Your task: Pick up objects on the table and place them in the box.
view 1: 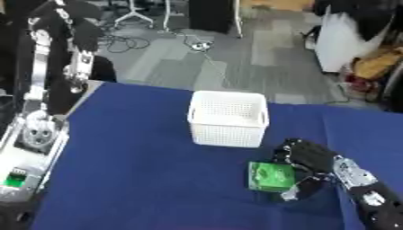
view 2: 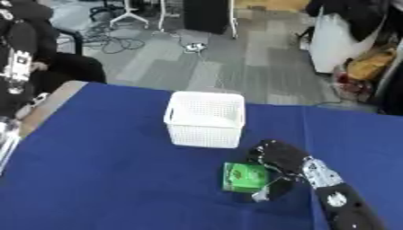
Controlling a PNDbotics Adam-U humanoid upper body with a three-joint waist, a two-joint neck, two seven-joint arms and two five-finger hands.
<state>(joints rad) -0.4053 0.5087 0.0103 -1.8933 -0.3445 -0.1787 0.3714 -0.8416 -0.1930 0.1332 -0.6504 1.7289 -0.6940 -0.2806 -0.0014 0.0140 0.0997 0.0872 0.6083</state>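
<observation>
With the green packet lying on the blue table just short of the white box: right hand nearest, fingers curled round its right edge; left hand off to the left.

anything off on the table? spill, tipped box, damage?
Nothing stands out. The white box sits upright on the blue table, and nothing looks spilled. The right hand has its fingers curled round the green packet just in front of the box. The left hand is off to the left.
</observation>
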